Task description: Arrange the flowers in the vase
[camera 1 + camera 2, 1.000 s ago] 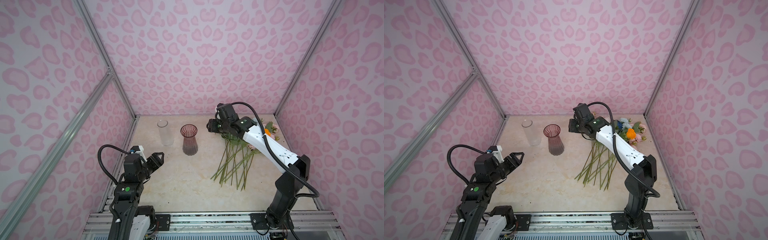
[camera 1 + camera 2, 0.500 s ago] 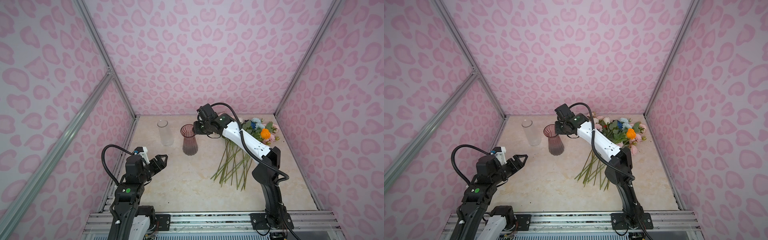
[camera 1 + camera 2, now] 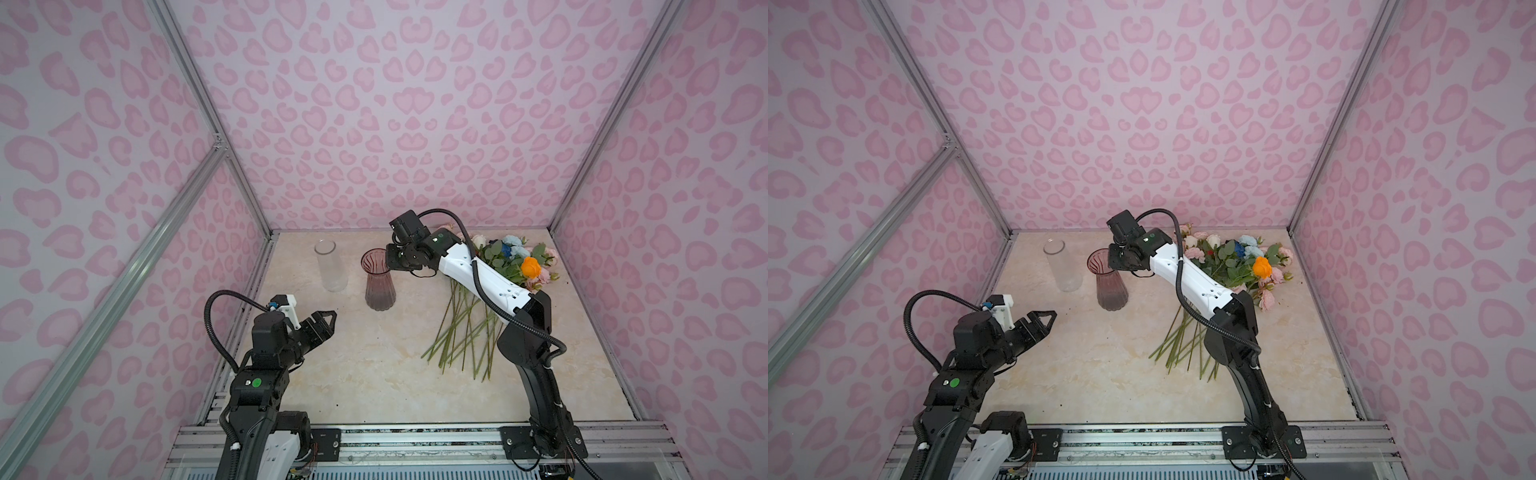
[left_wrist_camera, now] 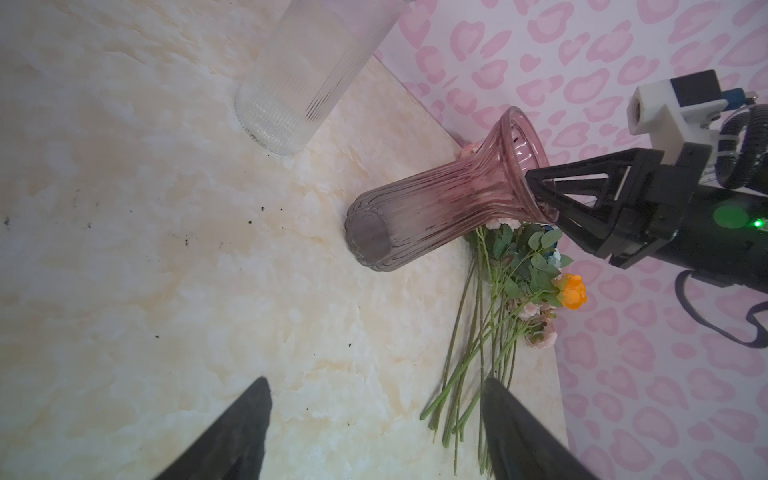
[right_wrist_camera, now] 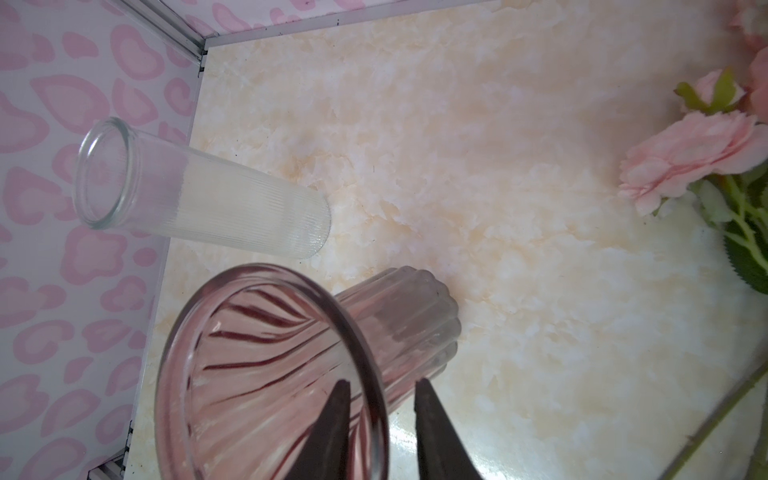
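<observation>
The flowers [image 3: 511, 262] [image 3: 1237, 257] lie in a bunch at the back right, blooms toward the wall and green stems [image 3: 461, 332] fanned toward the front. A pink ribbed vase [image 3: 379, 282] [image 3: 1112, 286] stands upright left of them. My right gripper [image 3: 390, 262] [image 5: 382, 382] straddles its rim [image 5: 374, 395], one finger inside and one outside, with a narrow gap still showing on the outer side. The left wrist view shows that gripper [image 4: 536, 183] at the vase [image 4: 436, 208] mouth. My left gripper [image 3: 328, 318] [image 4: 376, 380] hovers open and empty at the front left.
A clear ribbed glass vase [image 3: 330, 266] [image 3: 1063, 266] [image 5: 187, 199] stands upright just left of the pink one, near the left wall. Pink patterned walls [image 3: 374, 124] close in the marble floor [image 3: 374, 374] on three sides. A metal rail [image 3: 415, 436] runs along the front.
My right arm has swung left from above the flowers to the pink vase's rim, and its jaws have narrowed around the rim. The left gripper has edged slightly forward and stays open.
</observation>
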You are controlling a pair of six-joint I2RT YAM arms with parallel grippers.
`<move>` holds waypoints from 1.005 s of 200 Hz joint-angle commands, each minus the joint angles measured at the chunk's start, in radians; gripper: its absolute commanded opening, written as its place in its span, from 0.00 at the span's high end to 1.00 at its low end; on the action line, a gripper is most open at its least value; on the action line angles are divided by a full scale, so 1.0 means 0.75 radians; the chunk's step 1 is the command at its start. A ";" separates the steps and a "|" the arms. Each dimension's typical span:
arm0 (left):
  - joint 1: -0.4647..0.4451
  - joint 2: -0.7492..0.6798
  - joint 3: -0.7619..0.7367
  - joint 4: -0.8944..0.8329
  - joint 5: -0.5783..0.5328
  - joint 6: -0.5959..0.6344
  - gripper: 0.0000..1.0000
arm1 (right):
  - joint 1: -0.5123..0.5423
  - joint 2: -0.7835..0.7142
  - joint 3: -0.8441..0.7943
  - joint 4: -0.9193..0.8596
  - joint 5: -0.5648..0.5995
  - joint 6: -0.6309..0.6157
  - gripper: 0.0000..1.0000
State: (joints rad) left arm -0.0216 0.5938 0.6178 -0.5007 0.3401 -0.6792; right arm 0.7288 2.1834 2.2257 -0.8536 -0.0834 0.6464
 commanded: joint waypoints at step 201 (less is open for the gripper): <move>-0.015 0.085 0.061 0.051 0.036 -0.005 0.21 | -0.078 -0.356 -0.407 0.039 -0.201 -0.057 1.00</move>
State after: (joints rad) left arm -0.0265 0.6453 0.6502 -0.5056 0.3374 -0.6689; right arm 0.6846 1.9862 2.0033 -0.8951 -0.1703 0.6243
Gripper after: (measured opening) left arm 0.801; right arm 0.076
